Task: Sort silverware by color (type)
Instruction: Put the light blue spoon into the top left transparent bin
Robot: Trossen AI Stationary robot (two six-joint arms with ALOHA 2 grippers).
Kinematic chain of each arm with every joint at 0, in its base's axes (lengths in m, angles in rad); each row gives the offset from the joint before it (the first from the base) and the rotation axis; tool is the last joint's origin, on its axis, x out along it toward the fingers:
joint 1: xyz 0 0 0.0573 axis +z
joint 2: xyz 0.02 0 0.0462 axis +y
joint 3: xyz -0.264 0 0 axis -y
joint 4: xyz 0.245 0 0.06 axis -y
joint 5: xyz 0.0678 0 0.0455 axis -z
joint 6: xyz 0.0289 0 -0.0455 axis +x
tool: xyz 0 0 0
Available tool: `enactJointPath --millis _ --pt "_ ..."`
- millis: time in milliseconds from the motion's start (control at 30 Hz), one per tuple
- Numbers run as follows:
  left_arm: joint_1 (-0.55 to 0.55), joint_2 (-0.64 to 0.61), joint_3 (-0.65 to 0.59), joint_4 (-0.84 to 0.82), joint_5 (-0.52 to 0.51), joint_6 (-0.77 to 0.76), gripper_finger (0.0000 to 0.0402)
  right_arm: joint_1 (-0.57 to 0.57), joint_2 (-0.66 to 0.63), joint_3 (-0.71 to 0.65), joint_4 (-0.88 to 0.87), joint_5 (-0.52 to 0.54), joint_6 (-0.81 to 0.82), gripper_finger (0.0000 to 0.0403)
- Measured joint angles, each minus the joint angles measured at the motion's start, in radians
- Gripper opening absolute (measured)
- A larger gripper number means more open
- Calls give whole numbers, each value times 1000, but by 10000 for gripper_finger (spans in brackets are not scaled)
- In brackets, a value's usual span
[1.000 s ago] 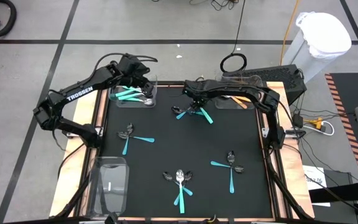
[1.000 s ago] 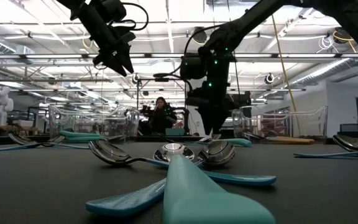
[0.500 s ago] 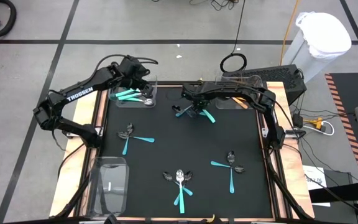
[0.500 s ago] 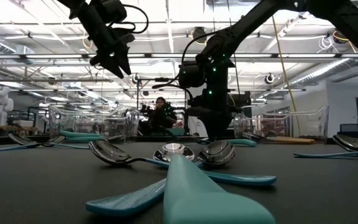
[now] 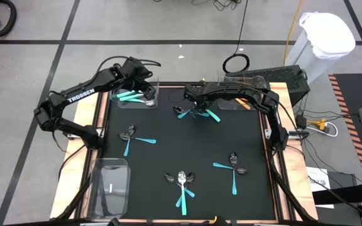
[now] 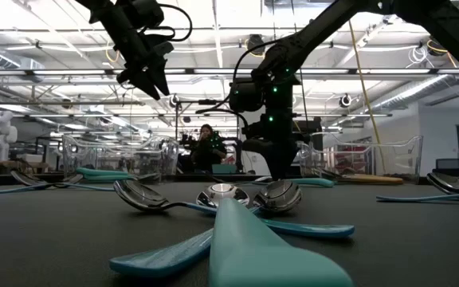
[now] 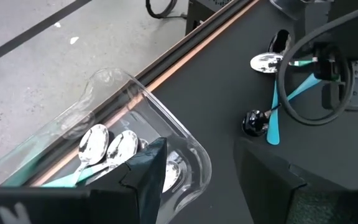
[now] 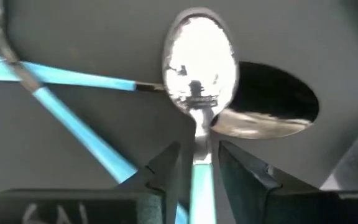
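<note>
Teal-handled spoons lie in small heaps on the black mat. My right gripper [image 5: 198, 108] [image 8: 201, 158] points down into the heap near the far edge [image 5: 197, 114] and is shut on one teal spoon [image 8: 199, 62]. My left gripper [image 5: 144, 91] [image 7: 197, 180] hangs open over the clear bin [image 5: 137, 97] at the far left. Several teal spoons [image 7: 104, 146] lie in that bin. In the low view the right gripper [image 6: 276, 171] reaches almost to the mat and the left gripper [image 6: 146, 76] is high up. My right gripper pinches the teal spoon's handle just behind the neck [image 8: 202, 168] between its two fingers [image 8: 169, 165], coming from above with the fingers across the handle. The bowl sticks out past the fingertips. Whether the spoon is off the mat I cannot tell.
More teal spoon heaps lie at the mat's left [image 5: 134, 135], near middle [image 5: 181, 182] and right [image 5: 232, 164]. A clear bin [image 5: 112, 185] stands at the near left, and another [image 5: 234, 100] with orange-handled pieces at the far right. A person [image 6: 205, 147] shows in the room behind.
My right gripper has come down a little onto the far heap of spoons, and the teal handles under it have shifted slightly.
</note>
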State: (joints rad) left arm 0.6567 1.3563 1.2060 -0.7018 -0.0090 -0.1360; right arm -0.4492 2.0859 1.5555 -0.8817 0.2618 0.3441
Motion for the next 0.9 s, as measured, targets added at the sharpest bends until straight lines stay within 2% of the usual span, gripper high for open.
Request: enactJointPath --millis 300,433,600,767,900 --pt "0 0 0 0 0 22 190 4 37 5 -11 2 -15 84" --pt "0 0 0 0 0 42 190 21 30 2 -10 5 -6 56" --pt "-3 0 0 0 1 45 190 39 -11 -2 -15 1 33 8" --pt "-14 0 0 -3 1 45 190 44 -72 -3 11 -53 90 4" --pt "-19 0 0 -4 9 46 190 45 -154 -1 108 -84 135 3"
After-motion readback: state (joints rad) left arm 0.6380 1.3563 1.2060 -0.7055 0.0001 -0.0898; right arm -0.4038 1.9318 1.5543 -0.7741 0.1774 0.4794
